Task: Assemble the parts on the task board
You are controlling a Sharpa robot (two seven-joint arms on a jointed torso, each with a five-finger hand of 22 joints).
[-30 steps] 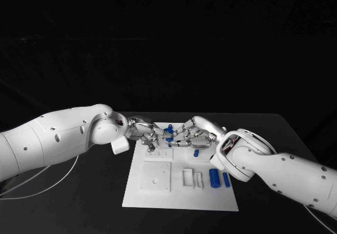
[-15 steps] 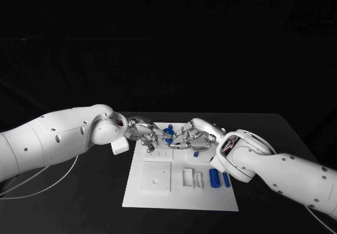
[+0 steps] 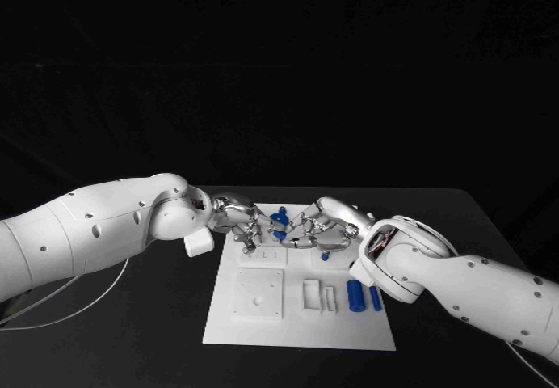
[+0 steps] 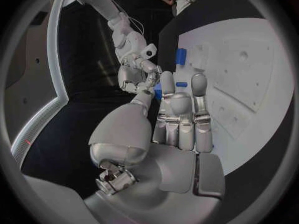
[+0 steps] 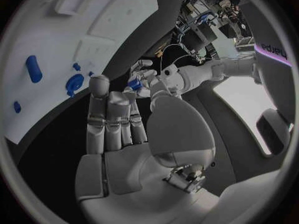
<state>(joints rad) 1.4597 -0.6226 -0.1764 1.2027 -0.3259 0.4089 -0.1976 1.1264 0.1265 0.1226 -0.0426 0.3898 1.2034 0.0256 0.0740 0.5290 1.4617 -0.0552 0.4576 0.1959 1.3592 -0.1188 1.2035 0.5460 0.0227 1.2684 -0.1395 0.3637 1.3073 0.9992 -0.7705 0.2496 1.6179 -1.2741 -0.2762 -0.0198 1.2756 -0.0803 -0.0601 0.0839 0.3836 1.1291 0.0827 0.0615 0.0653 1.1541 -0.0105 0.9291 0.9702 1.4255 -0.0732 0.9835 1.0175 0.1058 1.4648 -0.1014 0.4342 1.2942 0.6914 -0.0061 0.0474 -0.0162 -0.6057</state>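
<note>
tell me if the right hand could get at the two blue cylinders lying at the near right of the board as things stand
Probably yes. The two blue cylinders lie uncovered on the task board, nothing stacked over them. But the right hand is busy at the far end with the left hand around a blue part, so it would have to pull back.

Head view: dim surroundings, background pure black. White task board [image 3: 297, 323] and both arms lit brightly from above, near blown out; black table [image 3: 152, 323] barely separates from the dark. Soft shadows under the forearms. Small glints on the silver fingers. Wrist views: strong fisheye, board edges bow, dark vignette ring round each circle. Board glares white in both. Right wrist view has a bright washed-out patch beyond the hand [image 5: 134, 134]; rim detail smeared.
</note>
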